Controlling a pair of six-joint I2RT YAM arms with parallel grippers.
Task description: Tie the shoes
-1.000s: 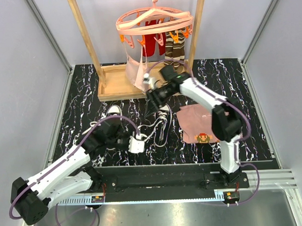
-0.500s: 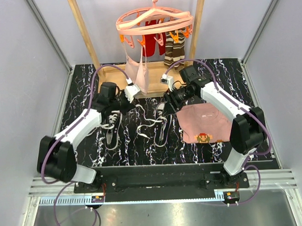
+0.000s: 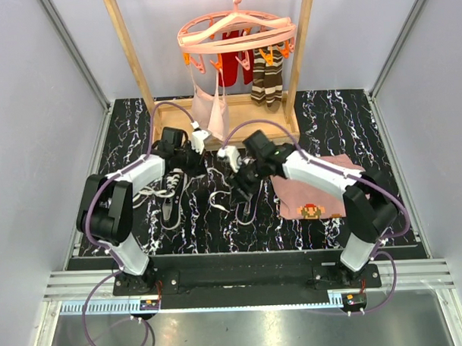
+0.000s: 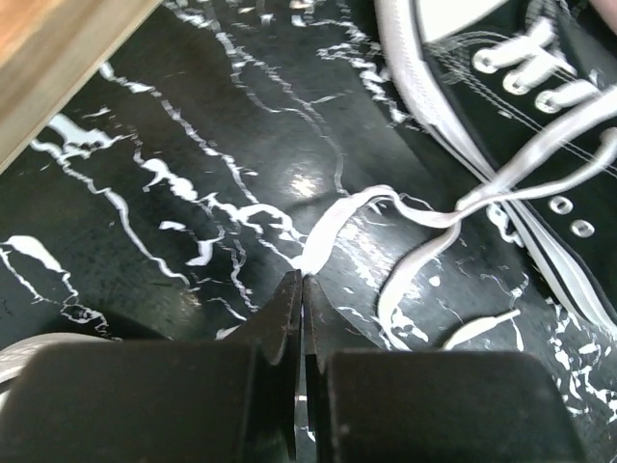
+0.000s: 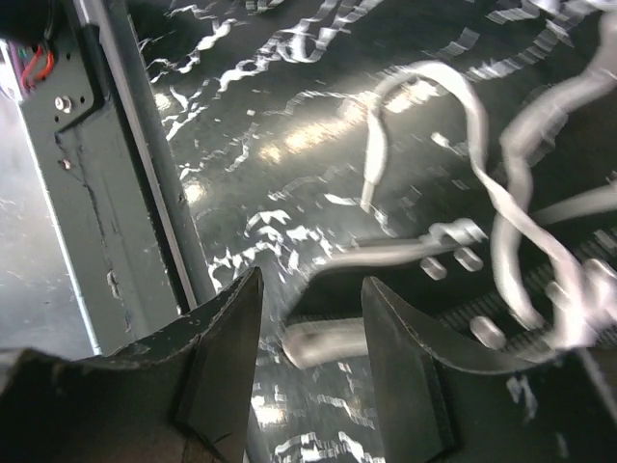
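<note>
The left pincer has swung from the near edge of the tabletop to the far side and now sits closed at the end of a lace. The right pincer has moved in from the right shoe's right side and hangs open over it.

On the worktop the left shoe and the right shoe lie side by side near the middle, with loose laces on the surface between them, and the cloth lies flat just right of the right shoe. Behind the shoes stands the wooden stand, and above its base hangs the clip hanger with socks dangling from it. The left pincer sits just behind the laces, between the two shoes, and the right pincer is over the right shoe.
</note>
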